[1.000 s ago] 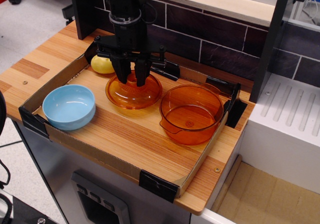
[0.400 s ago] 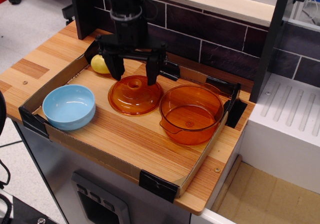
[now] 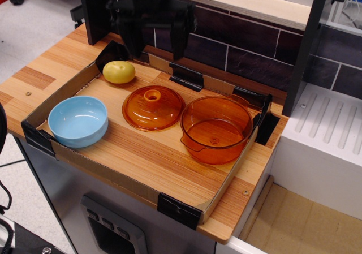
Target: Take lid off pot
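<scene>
The orange lid (image 3: 153, 107) lies flat on the wooden tray (image 3: 141, 158), knob up, just left of the pot (image 3: 216, 128). The pot is deep, translucent orange, open and empty, with its pouring lip toward the front. My black gripper (image 3: 155, 53) hangs open and empty well above the tray, above the lid. Its two fingers (image 3: 180, 39) are spread wide apart.
A light blue bowl (image 3: 78, 120) sits at the tray's left front. A yellow round fruit (image 3: 119, 72) lies at the back left. The tray has low cardboard walls with black corner clips (image 3: 179, 210). A dark tiled wall (image 3: 243, 56) stands behind, a white drainer (image 3: 328, 135) to the right.
The gripper let go of the lid's knob, opened wide and rose straight up. The lid now rests flat on the tray beside the pot.
</scene>
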Available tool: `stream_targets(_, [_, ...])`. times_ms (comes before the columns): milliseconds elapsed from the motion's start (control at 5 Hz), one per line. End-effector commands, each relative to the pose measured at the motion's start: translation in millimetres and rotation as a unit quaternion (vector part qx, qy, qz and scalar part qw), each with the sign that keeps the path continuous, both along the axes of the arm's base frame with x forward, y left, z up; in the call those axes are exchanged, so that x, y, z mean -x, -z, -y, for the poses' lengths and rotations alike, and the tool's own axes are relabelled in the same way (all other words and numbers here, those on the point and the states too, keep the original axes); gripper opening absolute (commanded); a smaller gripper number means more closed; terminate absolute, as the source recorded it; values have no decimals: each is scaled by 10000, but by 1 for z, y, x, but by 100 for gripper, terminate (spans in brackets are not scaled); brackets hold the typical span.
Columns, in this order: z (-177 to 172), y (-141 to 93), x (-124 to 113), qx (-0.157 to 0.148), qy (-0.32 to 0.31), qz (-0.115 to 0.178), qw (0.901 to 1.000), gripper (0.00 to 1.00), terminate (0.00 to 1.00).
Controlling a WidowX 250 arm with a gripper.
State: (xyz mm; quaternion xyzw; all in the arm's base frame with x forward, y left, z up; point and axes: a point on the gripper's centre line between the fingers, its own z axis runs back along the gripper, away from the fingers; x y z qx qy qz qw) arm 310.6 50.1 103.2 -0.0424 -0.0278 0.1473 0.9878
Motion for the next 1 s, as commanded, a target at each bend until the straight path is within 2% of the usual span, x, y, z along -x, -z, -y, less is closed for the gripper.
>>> stream_targets(0, [7, -52, 5, -22, -45, 372, 9993, 100, 0])
stream_targets(600, [7, -52, 5, -22, -45, 372, 9993, 100, 0])
stream_targets(800, [7, -52, 5, -22, -45, 372, 9993, 100, 100])
